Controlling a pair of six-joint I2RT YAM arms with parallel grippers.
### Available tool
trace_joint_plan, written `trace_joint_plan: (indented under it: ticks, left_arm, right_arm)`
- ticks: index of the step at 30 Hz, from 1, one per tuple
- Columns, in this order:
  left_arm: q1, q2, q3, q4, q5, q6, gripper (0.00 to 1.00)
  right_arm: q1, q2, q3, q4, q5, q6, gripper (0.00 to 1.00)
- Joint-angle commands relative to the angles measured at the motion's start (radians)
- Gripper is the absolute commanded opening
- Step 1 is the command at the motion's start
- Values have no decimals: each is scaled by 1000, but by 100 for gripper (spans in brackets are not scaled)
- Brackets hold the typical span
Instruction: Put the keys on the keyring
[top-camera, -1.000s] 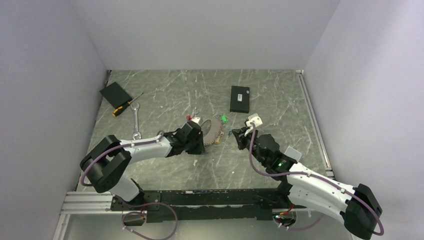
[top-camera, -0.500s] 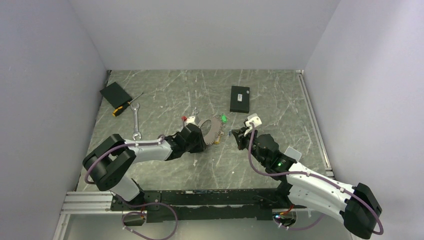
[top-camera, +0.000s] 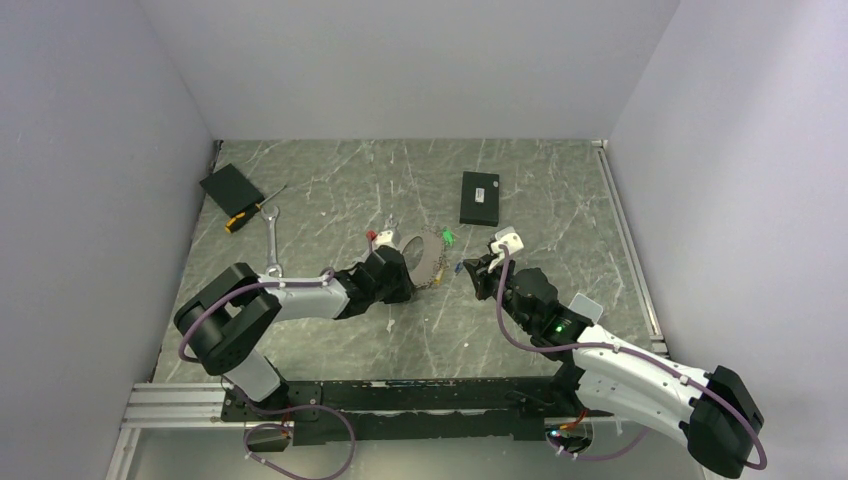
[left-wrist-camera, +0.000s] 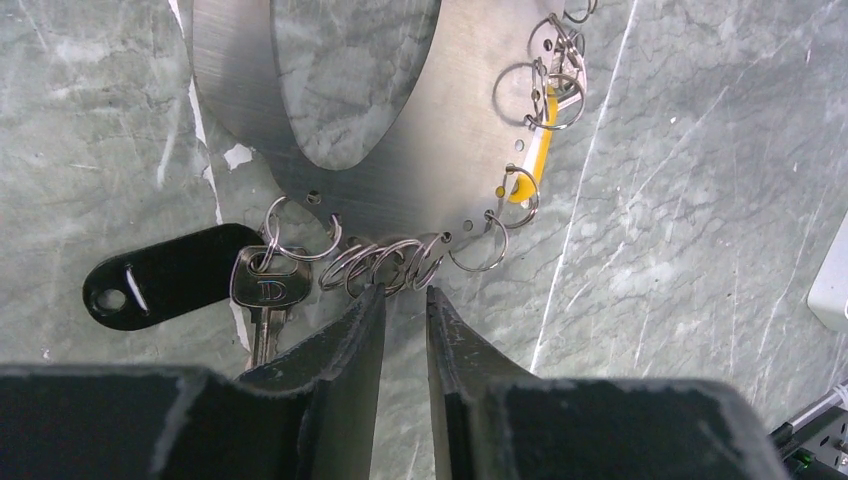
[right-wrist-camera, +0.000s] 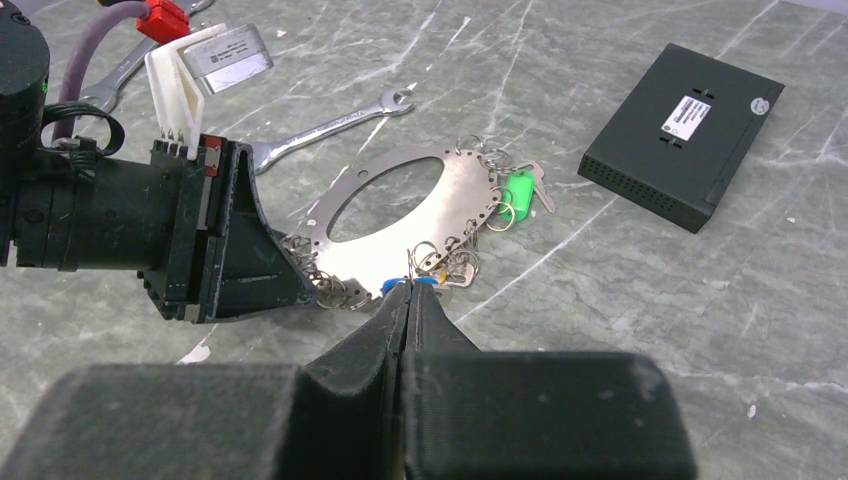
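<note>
The keyring (top-camera: 425, 258) is a flat silver oval plate with a hole and small split rings along its edge; it also shows in the left wrist view (left-wrist-camera: 440, 150) and the right wrist view (right-wrist-camera: 455, 195). My left gripper (top-camera: 405, 283) (left-wrist-camera: 403, 292) is narrowly open, its tips at the ring cluster (left-wrist-camera: 385, 265). A silver key (left-wrist-camera: 262, 290) with a black tag (left-wrist-camera: 160, 285) hangs there. My right gripper (top-camera: 470, 270) (right-wrist-camera: 408, 290) is shut on a blue key (right-wrist-camera: 425, 283) at the plate's near edge. A green key (right-wrist-camera: 518, 190) lies on the far side.
A black box (top-camera: 479, 197) lies behind the keyring. A wrench (top-camera: 273, 243) lies to the left and another (right-wrist-camera: 330, 125) just behind the plate. A black pad (top-camera: 230, 187) and a screwdriver (top-camera: 250, 212) sit at the far left. Walls enclose the table.
My left gripper has slid a little farther away along the keyring's near edge. My right gripper has stayed shut in place.
</note>
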Motion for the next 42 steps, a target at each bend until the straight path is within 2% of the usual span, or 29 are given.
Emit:
trace_joint_plan:
  ticks: [1, 3, 7, 9, 13, 18, 19, 20, 21, 42]
  left_arm:
    - [-10, 3, 37, -3, -16, 6, 27]
    - [-24, -12, 55, -32, -23, 28, 29]
    - [-53, -21, 129, -167, -54, 51, 41]
    - [-60, -14, 156, -220, -69, 42, 41]
    - [-63, 5, 140, -183, -79, 28, 37]
    - [-64, 43, 174, -217, -90, 21, 33]
    - [-65, 47, 180, -223, -94, 17, 33]
    - [-63, 51, 182, -223, -97, 14, 42]
    - [-63, 57, 183, -224, -98, 12, 34]
    - [-63, 140, 211, -135, -122, 59, 27]
  right_arm:
    - [6, -8, 1, 55, -1, 10, 0]
    - [7, -9, 1, 55, -1, 10, 0]
    - [8, -7, -1, 60, -4, 12, 0]
    - [10, -7, -1, 61, -6, 11, 0]
    - [11, -8, 2, 56, -6, 10, 0]
    - [11, -10, 6, 49, -6, 10, 0]
    - [12, -9, 6, 51, -8, 10, 0]
    - [13, -9, 7, 51, -9, 9, 0]
    - [14, -9, 7, 51, -9, 10, 0]
    - [19, -9, 2, 55, -4, 10, 0]
